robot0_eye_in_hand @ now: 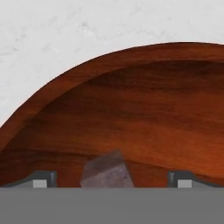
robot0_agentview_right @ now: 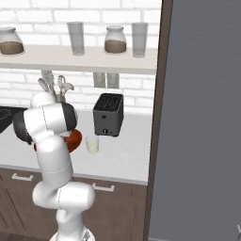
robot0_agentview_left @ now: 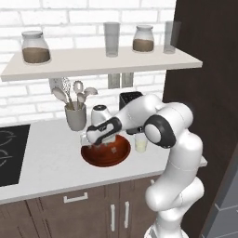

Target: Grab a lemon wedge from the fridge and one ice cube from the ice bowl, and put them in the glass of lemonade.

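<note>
Two fingers (robot0_eye_in_hand: 43, 178) straddle ice cube (robot0_eye_in_hand: 107, 170) in ice bowl (robot0_eye_in_hand: 131, 109); toaster (robot0_agentview_right: 108, 114) behind

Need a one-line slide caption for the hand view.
Open pincer straddling an ice cube inside the wooden ice bowl.

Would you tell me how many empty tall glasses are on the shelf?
2: one glass between the two jars, the other glass at the shelf's right end.
</note>
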Tool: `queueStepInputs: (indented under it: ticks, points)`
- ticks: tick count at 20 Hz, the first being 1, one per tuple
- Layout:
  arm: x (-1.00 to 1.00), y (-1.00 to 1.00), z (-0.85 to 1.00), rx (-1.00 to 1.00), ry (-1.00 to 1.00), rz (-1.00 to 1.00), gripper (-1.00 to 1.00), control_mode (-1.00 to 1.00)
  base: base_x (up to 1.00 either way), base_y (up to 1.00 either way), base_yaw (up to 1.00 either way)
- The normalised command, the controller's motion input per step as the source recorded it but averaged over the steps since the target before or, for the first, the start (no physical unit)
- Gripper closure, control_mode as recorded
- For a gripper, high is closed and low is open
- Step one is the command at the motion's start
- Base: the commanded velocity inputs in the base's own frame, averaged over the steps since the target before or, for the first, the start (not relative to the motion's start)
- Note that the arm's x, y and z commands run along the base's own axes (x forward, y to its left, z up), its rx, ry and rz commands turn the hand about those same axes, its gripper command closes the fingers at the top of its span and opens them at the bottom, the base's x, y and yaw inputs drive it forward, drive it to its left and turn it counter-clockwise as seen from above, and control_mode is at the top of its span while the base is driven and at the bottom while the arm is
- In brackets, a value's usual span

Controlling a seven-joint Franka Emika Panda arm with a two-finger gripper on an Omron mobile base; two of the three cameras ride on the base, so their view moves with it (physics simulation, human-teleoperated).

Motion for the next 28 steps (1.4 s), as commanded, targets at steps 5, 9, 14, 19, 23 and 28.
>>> queueStepInputs:
  ticks: [5, 9, 14, 19, 23, 28]
  points:
    - [0.05, 0.00, -0.04, 0.00, -0.13, 0.00, -1.00, -1.00, 0.00, 0.00, 0.00]
    - [-0.01, 0.00, -0.09, 0.00, -0.02, 0.00, -1.00, -1.00, 0.00, 0.00, 0.00]
    - [-0.04, 0.00, 0.00, 0.00, 0.00, 0.00, -1.00, -1.00, 0.00, 0.00, 0.00]
    - [0.00, 0.01, 0.00, 0.00, 0.00, 0.00, 1.00, -1.00, 0.00, 0.00, 0.00]
    - [0.00, 0.00, 0.00, 0.00, 0.00, 0.00, 1.00, -1.00, 0.00, 0.00, 0.00]
    - [0.00, 0.00, 0.00, 0.00, 0.01, 0.00, 1.00, -1.00, 0.00, 0.00, 0.00]
